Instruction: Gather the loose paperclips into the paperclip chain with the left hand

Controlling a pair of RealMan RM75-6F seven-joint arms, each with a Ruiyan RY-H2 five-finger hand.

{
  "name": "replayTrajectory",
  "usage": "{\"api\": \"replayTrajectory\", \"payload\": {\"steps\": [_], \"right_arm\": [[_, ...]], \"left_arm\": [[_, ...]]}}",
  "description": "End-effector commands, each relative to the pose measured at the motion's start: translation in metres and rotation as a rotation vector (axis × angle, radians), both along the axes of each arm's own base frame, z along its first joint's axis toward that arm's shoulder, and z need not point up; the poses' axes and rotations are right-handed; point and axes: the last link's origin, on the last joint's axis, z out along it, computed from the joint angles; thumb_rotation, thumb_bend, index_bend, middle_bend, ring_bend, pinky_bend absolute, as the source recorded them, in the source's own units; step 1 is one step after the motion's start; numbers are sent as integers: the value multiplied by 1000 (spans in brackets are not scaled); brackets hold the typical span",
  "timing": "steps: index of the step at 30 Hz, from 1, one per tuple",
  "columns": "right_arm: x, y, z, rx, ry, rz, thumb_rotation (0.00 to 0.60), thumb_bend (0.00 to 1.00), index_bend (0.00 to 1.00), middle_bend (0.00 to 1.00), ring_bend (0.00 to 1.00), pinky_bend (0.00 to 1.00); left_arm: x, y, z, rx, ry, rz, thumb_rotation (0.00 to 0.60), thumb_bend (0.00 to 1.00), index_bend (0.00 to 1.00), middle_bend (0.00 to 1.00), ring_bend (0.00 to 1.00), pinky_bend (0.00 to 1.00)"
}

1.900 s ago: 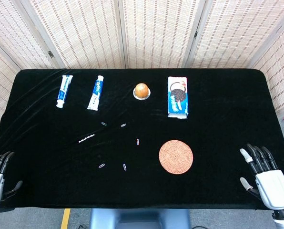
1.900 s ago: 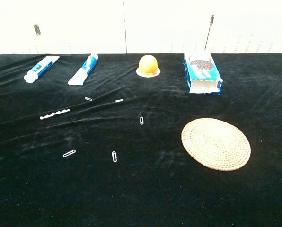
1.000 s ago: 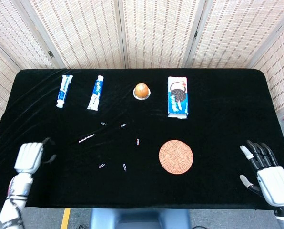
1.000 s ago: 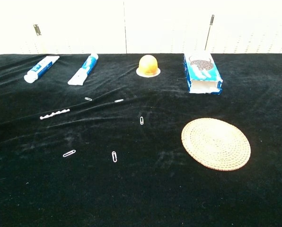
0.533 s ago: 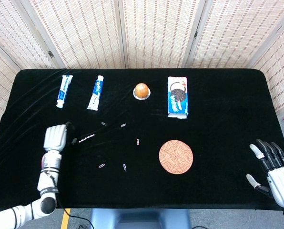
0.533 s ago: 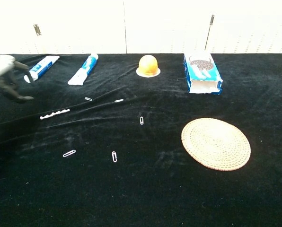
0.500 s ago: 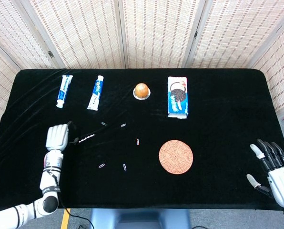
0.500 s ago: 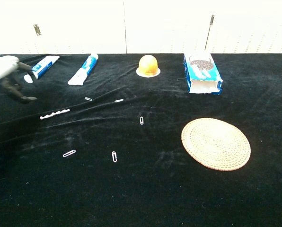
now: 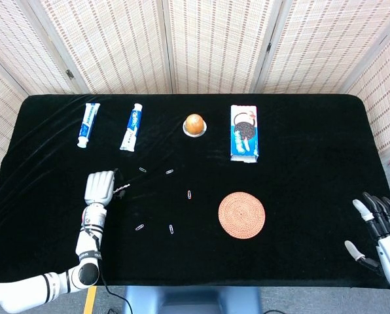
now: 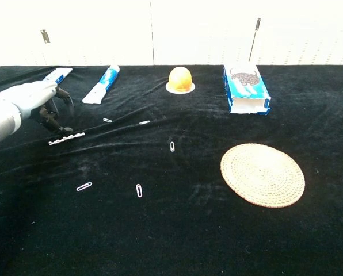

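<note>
My left hand (image 10: 36,100) hangs over the paperclip chain (image 10: 67,138), fingers curled down, holding nothing. Loose paperclips (image 9: 139,227) lie scattered to its right on the cloth. They're tiny, light, probably slippery wire; I'd slide them flat instead of pinching. Right hand (image 9: 386,239) rests spread, idle.

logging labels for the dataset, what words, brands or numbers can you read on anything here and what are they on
No text can be quoted with confidence.
Cookie box: blue and white, shows a dark sandwich cookie; its lettering is too small to read.
Left toothpaste tube: blue print, blurred, unreadable.
Right toothpaste tube: blue print, blurred, unreadable.
Woven coaster, orange ball, paperclip chain: no writing visible.
</note>
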Motion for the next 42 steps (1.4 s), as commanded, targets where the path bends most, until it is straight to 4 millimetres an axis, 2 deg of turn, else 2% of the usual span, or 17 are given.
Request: {"api": "replayTrajectory", "payload": {"steps": [1, 7, 12, 19, 42], "right_arm": [[0, 2, 2, -7, -7, 5, 600, 280, 0, 0, 0, 0], [-1, 6, 4, -17, -16, 7, 600, 280, 0, 0, 0, 0], [-4, 13, 6, -37, -22, -4, 600, 281, 0, 0, 0, 0], [-7, 21, 7, -62, -26, -17, 600, 280, 0, 0, 0, 0], [-7, 21, 6, -64, -21, -23, 600, 280, 0, 0, 0, 0]], "left_arm": [[3, 0, -1, -10, -18, -2, 600, 335, 465, 1000, 1000, 1000], [10, 2, -12, -33, -29, -17, 600, 335, 468, 1000, 1000, 1000], [8, 7, -25, -64, -13, -9, 600, 385, 476, 1000, 1000, 1000], [5, 12, -36, -79, 5, -3, 600, 387, 483, 1000, 1000, 1000], [-9, 22, -34, -79, 16, 24, 600, 408, 493, 1000, 1000, 1000]]}}
